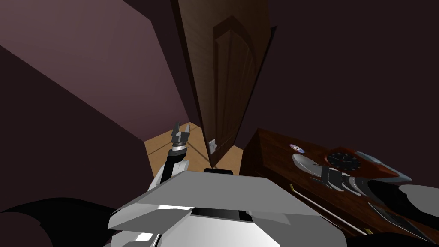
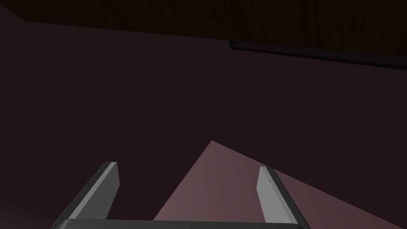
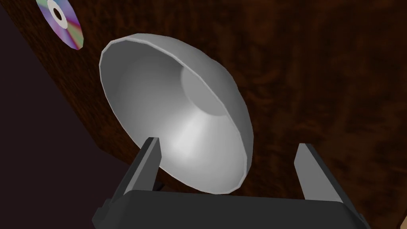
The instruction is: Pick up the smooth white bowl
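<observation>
Pale grey-white, the bowl (image 3: 175, 115) sits on the dark brown wooden cabinet top (image 3: 326, 79) to the robot's right. A shiny disc (image 3: 63, 22) lies on the wood just past its far rim, and a round dark clock (image 1: 344, 160) is close by. The right gripper (image 3: 228, 142) hangs over the bowl's near side with its fingers spread wide and nothing held. One finger (image 3: 153, 157) stands in front of the bowl's inner wall and the other over bare wood outside it, so the rim on that side lies between them. Whether either blade touches the bowl, I can't quite tell. The left gripper (image 1: 181, 131) is raised in front of the chest, above a patch of light wooden floor (image 1: 156, 148) near a brown door (image 1: 227, 85), its fingers likewise apart and empty.
</observation>
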You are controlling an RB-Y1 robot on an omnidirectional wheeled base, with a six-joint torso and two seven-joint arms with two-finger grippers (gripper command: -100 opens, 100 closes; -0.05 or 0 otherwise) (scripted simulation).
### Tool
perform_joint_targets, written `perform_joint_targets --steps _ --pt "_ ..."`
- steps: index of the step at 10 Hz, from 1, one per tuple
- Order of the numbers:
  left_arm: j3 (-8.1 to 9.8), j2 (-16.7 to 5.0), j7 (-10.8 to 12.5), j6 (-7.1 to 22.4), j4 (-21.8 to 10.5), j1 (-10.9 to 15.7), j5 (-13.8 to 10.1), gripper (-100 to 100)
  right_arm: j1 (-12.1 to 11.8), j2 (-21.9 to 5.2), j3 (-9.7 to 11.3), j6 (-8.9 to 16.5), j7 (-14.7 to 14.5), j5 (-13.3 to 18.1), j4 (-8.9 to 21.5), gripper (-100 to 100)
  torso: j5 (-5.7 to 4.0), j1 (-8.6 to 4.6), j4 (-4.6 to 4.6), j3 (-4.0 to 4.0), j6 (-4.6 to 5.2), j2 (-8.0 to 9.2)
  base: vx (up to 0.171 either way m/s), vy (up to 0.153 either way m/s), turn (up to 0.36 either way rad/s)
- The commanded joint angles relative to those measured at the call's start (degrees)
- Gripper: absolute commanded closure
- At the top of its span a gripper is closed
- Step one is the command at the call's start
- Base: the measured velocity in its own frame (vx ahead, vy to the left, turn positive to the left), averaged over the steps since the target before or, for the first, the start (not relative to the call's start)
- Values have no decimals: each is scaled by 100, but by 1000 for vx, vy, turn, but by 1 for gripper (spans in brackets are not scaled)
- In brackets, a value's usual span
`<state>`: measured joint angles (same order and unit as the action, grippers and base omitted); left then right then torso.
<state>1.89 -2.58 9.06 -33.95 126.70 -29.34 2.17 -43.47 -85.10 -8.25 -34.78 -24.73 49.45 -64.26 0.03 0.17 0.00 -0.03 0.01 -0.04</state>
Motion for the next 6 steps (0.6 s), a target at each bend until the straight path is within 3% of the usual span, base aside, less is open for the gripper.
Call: perform_joint_targets --steps 1,5,6 --pt "0 0 0 0 0 0 0 0 23 57 77 71 76 -8 83 -100 0 0 0 0 0 0 -54 -7 222" --pt "0 0 0 1 0 3 0 0 103 256 346 317 344 -34 374 -100 -5 -17 13 33 -3 56 -120 -23 299" --pt "0 0 0 1 0 3 0 0 209 227 395 284 315 5 353 -100 -5 -15 15 38 -2 64 -66 -8 61"
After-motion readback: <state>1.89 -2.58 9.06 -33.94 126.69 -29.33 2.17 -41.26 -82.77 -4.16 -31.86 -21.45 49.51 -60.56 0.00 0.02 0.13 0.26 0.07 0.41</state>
